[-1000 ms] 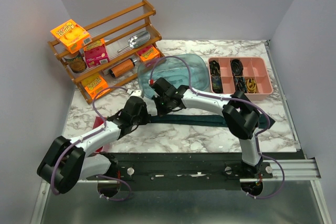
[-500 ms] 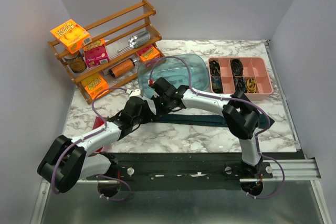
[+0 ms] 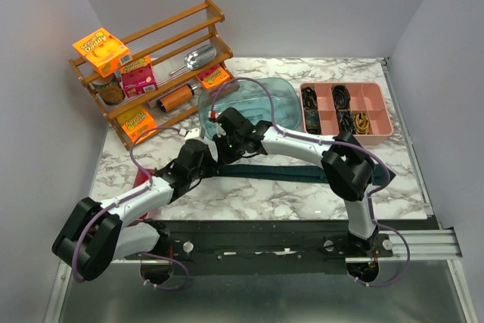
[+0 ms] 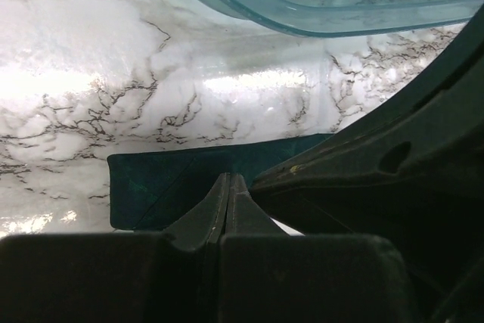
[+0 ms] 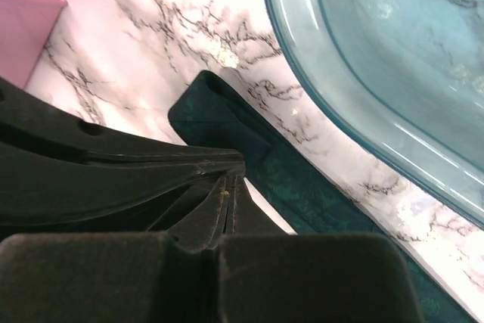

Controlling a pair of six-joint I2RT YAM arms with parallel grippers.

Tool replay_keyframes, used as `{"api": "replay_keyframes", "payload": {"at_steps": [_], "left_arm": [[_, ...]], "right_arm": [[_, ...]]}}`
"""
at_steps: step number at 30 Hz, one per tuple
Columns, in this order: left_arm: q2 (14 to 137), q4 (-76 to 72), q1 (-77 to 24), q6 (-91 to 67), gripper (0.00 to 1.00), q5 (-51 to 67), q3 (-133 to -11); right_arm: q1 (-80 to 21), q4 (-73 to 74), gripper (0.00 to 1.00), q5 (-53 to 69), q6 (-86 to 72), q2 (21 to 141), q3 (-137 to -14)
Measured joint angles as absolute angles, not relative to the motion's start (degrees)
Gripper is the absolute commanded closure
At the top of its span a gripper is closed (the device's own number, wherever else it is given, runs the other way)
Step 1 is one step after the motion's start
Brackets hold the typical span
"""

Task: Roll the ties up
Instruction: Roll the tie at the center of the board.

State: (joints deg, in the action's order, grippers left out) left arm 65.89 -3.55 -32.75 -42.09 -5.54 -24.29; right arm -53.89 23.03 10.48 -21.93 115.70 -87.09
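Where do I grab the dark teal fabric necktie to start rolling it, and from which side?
Pinch the dark teal fabric necktie at its squared-off end beside the translucent blue plastic tub, coming down from above. It lies flat on the marble table, so likely only that free edge can be lifted.

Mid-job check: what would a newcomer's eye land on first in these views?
Both arms meet mid-table, the left gripper and right gripper shut, tips at one end of the dark teal tie stretched across the marble table. Just behind sits the translucent blue tub, with a wooden rack of orange boxes back left and a pink divided tray back right.
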Motion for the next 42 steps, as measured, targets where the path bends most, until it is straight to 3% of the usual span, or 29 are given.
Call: {"api": "replay_keyframes", "payload": {"at_steps": [18,22,24,25,28,42], "left_arm": [[67.7,-3.22,-32.73,-42.76,0.99,-6.2,-23.66],[65.8,-1.43,-32.75,-42.61,0.72,-6.46,-24.08],[63.99,1.02,-32.71,-42.44,0.63,-7.44,-24.95],[62.63,2.42,-32.42,-42.3,0.53,-8.16,-25.56],[59.24,4.75,-30.92,-41.87,0.45,-8.6,-26.37],[54.87,4.29,-16.75,-42.13,0.43,1.93,-19.68]], "right_arm": [[-53.54,20.91,1.0,12.08,-21.85,123.13,-89.32],[-53.52,20.6,1.0,12.08,-21.85,123.24,-89.36],[-53.52,20.56,0.99,12.08,-21.85,123.24,-89.36],[-53.52,20.53,1.0,12.08,-21.82,123.24,-89.36],[-53.54,20.51,0.99,12.08,-21.82,123.24,-89.36],[-53.54,20.49,1.0,12.08,-21.78,123.24,-89.34]]}}
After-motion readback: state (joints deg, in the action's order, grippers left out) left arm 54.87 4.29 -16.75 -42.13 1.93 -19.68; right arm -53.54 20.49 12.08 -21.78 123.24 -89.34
